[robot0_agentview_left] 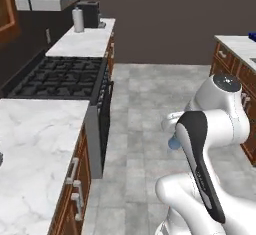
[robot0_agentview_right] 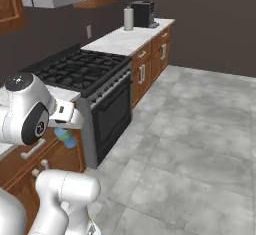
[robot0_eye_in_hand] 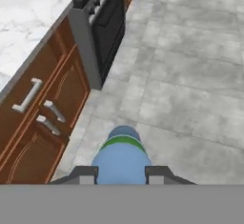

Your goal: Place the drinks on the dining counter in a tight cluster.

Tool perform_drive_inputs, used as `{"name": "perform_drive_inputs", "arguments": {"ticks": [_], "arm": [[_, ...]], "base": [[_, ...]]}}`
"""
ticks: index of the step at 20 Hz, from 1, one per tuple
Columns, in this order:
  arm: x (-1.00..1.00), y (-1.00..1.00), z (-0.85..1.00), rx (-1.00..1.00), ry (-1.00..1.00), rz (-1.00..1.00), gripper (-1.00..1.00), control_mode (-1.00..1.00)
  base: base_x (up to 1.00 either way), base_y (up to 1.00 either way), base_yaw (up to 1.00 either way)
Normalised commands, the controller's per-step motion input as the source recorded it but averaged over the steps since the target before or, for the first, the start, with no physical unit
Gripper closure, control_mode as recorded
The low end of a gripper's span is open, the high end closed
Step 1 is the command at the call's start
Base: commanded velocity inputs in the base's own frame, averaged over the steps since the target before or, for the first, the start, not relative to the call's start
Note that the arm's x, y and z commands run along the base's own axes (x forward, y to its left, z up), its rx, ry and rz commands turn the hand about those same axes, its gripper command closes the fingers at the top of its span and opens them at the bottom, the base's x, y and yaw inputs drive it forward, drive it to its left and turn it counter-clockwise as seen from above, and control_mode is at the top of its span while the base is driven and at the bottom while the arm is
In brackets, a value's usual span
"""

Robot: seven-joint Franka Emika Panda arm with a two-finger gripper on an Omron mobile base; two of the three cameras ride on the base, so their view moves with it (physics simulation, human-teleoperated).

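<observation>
My gripper (robot0_eye_in_hand: 121, 174) is shut on the small blue water bottle (robot0_eye_in_hand: 122, 154), which has a green band near its far end. Its two dark fingertips (robot0_eye_in_hand: 86, 174) press on either side of the bottle. The bottle hangs over the grey floor beside the wooden cabinets. It peeks out under my hand as a blue spot (robot0_agentview_left: 173, 142) in the left base view and as a blue-green shape (robot0_agentview_right: 67, 136) in the right base view. A corner of the marble-topped dining counter (robot0_agentview_left: 239, 44) with its wooden base shows at the far right. The other drinks are out of view.
The marble wall counter (robot0_agentview_left: 35, 144) with wooden drawers runs along the left, then a black stove (robot0_agentview_left: 60, 76) under a hood, then more counter with a paper roll (robot0_agentview_left: 78, 20) and a coffee machine (robot0_agentview_left: 91, 14). Open grey tiled floor (robot0_agentview_right: 190, 144) lies between the counters.
</observation>
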Motion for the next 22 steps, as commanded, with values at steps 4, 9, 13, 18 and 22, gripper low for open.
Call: {"name": "perform_drive_inputs", "arguments": {"ticks": [4,9,13,18,22], "arm": [[0.0,0.0,0.0,0.0,0.0,0.0,1.0,1.0],[0.0,0.0,0.0,0.0,0.0,0.0,1.0,1.0],[0.0,0.0,0.0,0.0,0.0,0.0,1.0,1.0],[0.0,0.0,0.0,0.0,0.0,0.0,1.0,1.0],[0.0,0.0,0.0,0.0,0.0,0.0,1.0,1.0]], "base": [[-0.12,0.14,-0.91],[-0.3,-0.07,-0.69],[-0.21,-0.7,-0.18],[0.35,-1.0,0.31],[0.36,-1.0,0.34]]}}
